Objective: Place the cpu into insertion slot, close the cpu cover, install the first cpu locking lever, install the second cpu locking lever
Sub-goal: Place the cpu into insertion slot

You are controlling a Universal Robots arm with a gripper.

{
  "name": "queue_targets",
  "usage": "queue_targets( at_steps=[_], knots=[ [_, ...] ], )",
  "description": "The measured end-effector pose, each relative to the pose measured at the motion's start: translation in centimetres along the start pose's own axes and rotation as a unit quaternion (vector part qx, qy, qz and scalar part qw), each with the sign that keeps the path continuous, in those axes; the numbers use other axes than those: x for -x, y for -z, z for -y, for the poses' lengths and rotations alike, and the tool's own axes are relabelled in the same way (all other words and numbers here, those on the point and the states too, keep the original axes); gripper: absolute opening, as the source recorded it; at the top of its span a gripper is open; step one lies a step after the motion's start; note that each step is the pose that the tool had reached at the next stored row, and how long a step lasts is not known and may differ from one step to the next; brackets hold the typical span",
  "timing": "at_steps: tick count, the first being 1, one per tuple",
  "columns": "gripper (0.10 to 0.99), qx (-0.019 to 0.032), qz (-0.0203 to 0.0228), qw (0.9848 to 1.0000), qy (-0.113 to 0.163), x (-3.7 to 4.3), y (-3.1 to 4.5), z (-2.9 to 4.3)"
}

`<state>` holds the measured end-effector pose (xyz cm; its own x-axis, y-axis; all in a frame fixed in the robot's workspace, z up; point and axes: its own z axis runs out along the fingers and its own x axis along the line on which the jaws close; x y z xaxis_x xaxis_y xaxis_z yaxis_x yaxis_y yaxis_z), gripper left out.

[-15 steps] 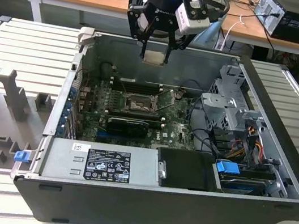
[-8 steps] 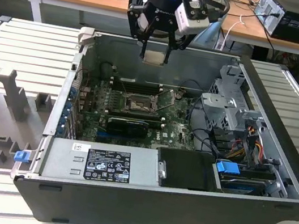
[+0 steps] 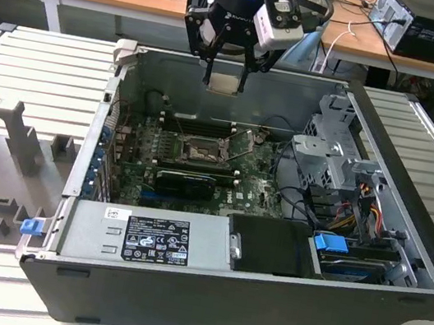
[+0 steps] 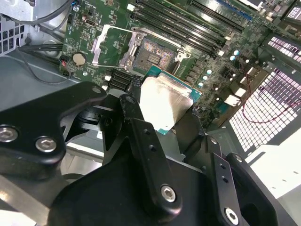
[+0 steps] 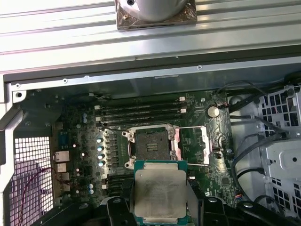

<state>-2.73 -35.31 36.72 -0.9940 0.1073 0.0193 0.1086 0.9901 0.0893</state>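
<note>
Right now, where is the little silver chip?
In the exterior view, the silver square cpu sits in the black gripper, high over the open computer case, clear of the black insertion slot.

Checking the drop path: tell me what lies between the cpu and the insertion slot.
Nothing solid: in the exterior view, only open air separates the cpu from the insertion slot below it.
</note>
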Motion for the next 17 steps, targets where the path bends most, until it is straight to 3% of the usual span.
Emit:
queue_targets(
  at_steps=[17],
  knots=[
    [0.537,0.0001,0.0006,1.0000,-0.007,0.00,0.00,0.00]
  ],
)
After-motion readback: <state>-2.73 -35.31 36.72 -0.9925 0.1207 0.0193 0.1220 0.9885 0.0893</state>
